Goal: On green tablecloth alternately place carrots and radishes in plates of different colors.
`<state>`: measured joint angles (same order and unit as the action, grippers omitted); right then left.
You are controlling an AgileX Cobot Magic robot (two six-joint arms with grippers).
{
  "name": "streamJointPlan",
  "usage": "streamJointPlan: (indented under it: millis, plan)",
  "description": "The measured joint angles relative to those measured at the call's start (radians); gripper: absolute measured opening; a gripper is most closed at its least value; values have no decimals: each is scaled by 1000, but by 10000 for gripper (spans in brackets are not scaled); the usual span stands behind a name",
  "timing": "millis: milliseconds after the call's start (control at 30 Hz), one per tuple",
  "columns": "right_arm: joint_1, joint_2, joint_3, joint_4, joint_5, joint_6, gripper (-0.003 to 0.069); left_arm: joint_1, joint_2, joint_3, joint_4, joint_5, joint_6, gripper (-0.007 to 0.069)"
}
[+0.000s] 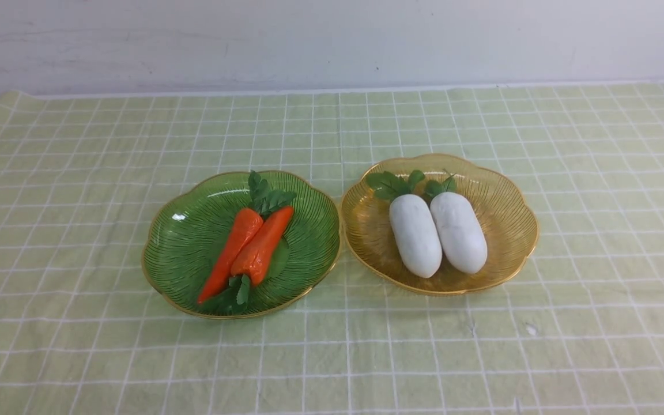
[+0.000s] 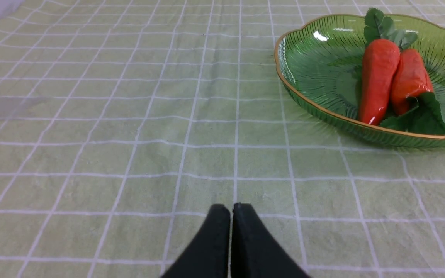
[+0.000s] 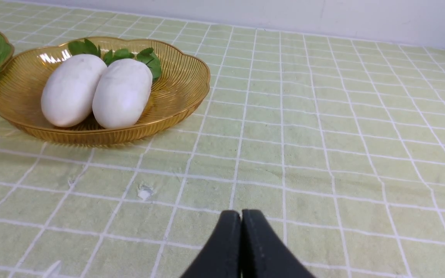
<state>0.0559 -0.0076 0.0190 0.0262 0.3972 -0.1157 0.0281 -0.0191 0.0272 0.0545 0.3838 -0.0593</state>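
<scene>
Sorted state: vegetables in plates, both grippers empty and closed.

Two carrots side by side in green plate, touching, leaf tops pointing opposite ways. Two radishes side by side in amber plate, leaves toward far rim. Plates nearly rim to rim at centre of green tablecloth; one vegetable type per plate colour, consistent with task apparently complete. Left gripper low over bare cloth, near green plate, jaws pressed together, holding nothing. Right gripper likewise over bare cloth, near amber plate, jaws pressed together, holding nothing. Both arms outside front view, probably retracted to keep plates unobstructed.
</scene>
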Motion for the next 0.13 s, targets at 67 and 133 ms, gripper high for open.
streamJointPlan:
  millis: [67,133]
  plan:
    - [0,0,0,0,0,0,-15,0,0,0,0,0,0,-8]
    - [0,0,0,0,0,0,-15,0,0,0,0,0,0,-8]
